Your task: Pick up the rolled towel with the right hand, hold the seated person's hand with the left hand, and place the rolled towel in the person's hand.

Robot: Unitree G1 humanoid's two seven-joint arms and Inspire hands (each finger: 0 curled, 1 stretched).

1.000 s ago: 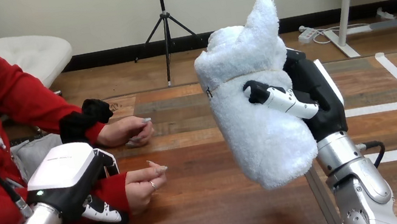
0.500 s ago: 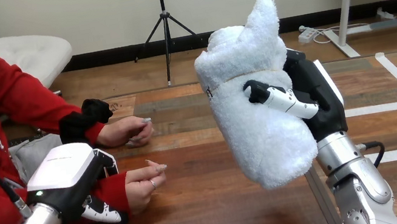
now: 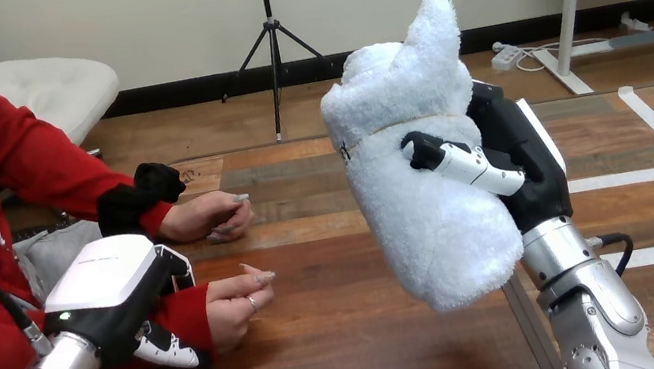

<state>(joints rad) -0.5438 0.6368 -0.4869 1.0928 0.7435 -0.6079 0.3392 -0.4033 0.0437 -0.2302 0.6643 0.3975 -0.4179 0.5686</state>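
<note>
My right hand [image 3: 520, 161] holds the white rolled towel [image 3: 417, 169] upright above the table, at the centre right, with its fingers curled round the roll. At the left, my left hand [image 3: 121, 307] is closed round the person's wrist [image 3: 186, 316] at the red sleeve, a finger curling under it. The person's near hand [image 3: 238, 307] lies on its side on the table, its fingers loosely curled and pointing right. About a hand's width of table separates the towel from that hand.
The person's other hand [image 3: 207, 216] rests on the wooden table [image 3: 331, 346] farther back, at the left. A pale strip runs along the table under my right arm.
</note>
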